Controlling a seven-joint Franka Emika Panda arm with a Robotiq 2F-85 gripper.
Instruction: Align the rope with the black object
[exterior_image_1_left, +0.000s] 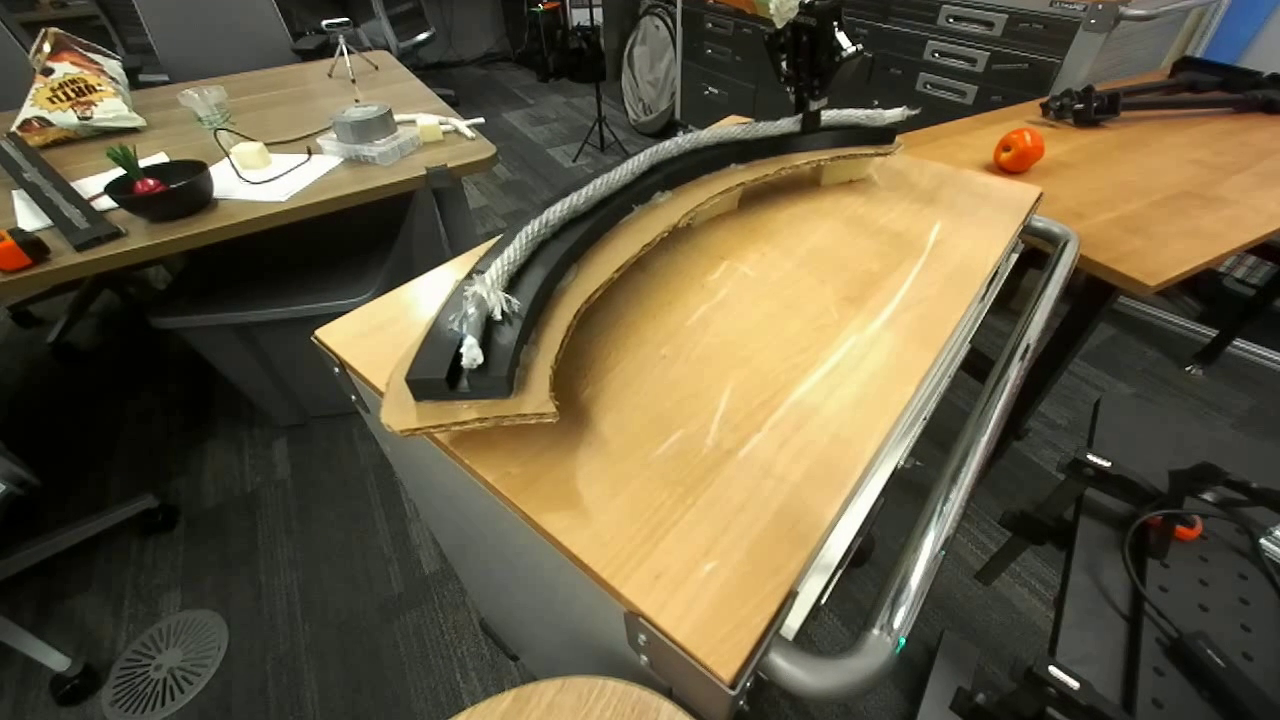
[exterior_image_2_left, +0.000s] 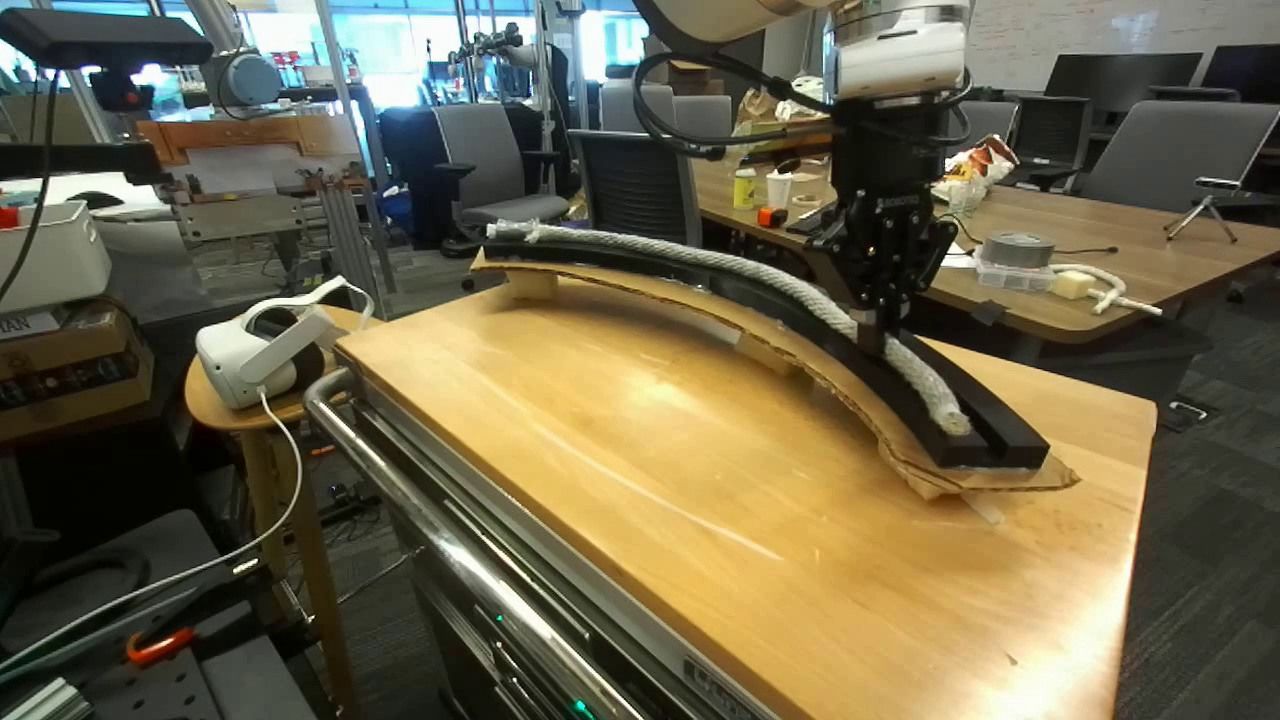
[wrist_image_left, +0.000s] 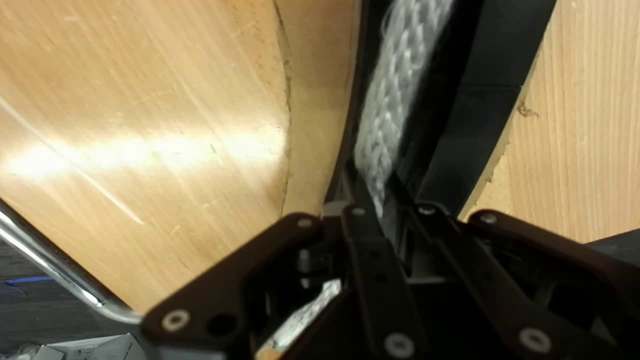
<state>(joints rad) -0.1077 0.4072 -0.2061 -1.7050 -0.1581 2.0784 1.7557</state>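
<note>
The pale braided rope (exterior_image_1_left: 600, 186) runs along the top of the curved black object (exterior_image_2_left: 1015, 445), which has a groove down its length, in both exterior views. One frayed rope end lies over the groove near the black object's end in an exterior view. Its opposite end rests on the inner rail, beside the groove. My gripper (exterior_image_2_left: 872, 340) points down near that end, low against the black object. In the wrist view the rope (wrist_image_left: 395, 90) passes between the fingertips of the gripper (wrist_image_left: 371, 175), which is shut on it. Dark groove shows to the rope's right there.
A cardboard base (exterior_image_1_left: 560, 370) under the black object follows its curve on the wooden tabletop (exterior_image_1_left: 720, 450). A metal handle bar (exterior_image_1_left: 930, 520) borders one table edge. An orange tomato-like item (exterior_image_1_left: 1019, 150) sits on another table. A white headset (exterior_image_2_left: 265, 345) rests on a stool.
</note>
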